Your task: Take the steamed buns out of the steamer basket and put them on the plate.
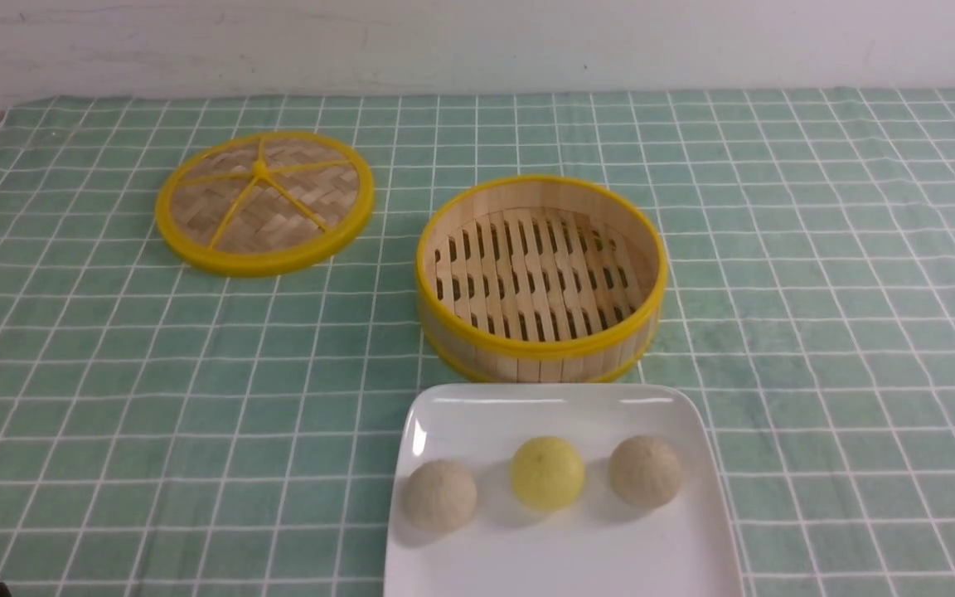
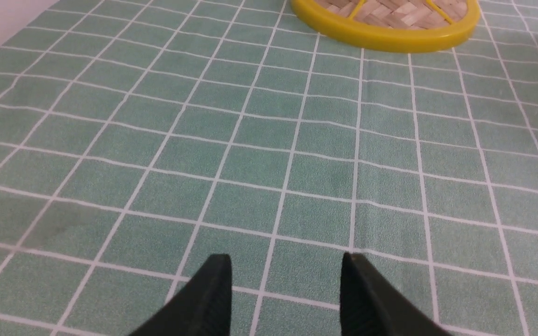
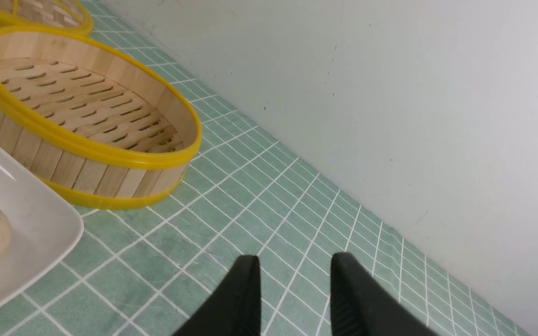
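While the steamer basket stands empty on the table, the three steamed buns are seen lined up on the plate just in front of it, the yellow one between the two pale ones. The left gripper is held partly open well short of the lid; the right gripper is parted more narrowly, with nothing gripped. The transfer is judged complete; no further pick is called for, only clearance from the plate.
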